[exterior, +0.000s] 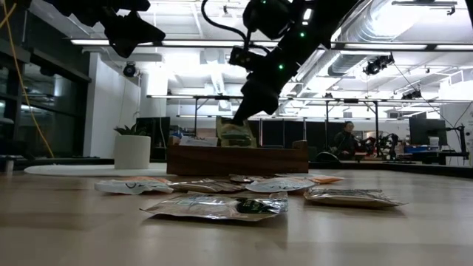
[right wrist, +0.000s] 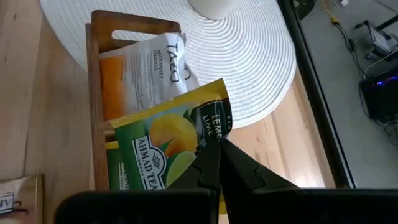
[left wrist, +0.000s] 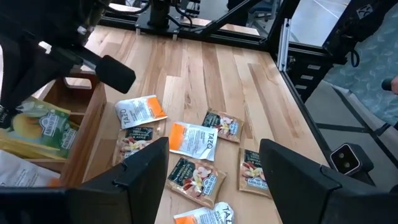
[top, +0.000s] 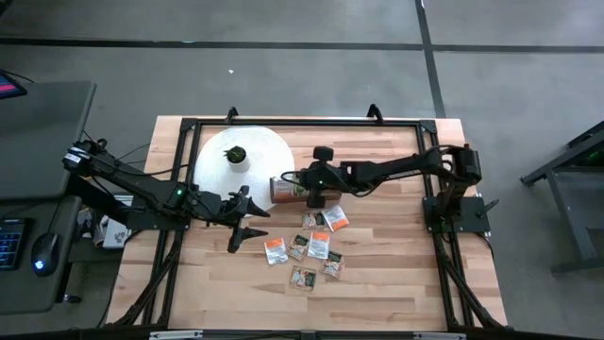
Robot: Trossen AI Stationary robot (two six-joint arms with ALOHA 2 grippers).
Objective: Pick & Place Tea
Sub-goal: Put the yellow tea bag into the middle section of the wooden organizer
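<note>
Right claw point(right wrist: 214, 146) pinches a green sachet point(right wrist: 165, 146) over the box point(right wrist: 96, 93); left claw point(left wrist: 214, 171) gapes empty; sachets point(top: 316, 246) remain mid-frame.

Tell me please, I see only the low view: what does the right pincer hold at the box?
Observer: The right pincer is shut on a green-and-yellow lemon sachet, over the wooden box.
Operator: Is something already inside the box?
Observer: Yes, an orange-and-white sachet lies inside, at the end by the white round mat.
Operator: And the left pincer?
Observer: The left pincer is open and holds nothing, beside the loose sachets on the table.
</note>
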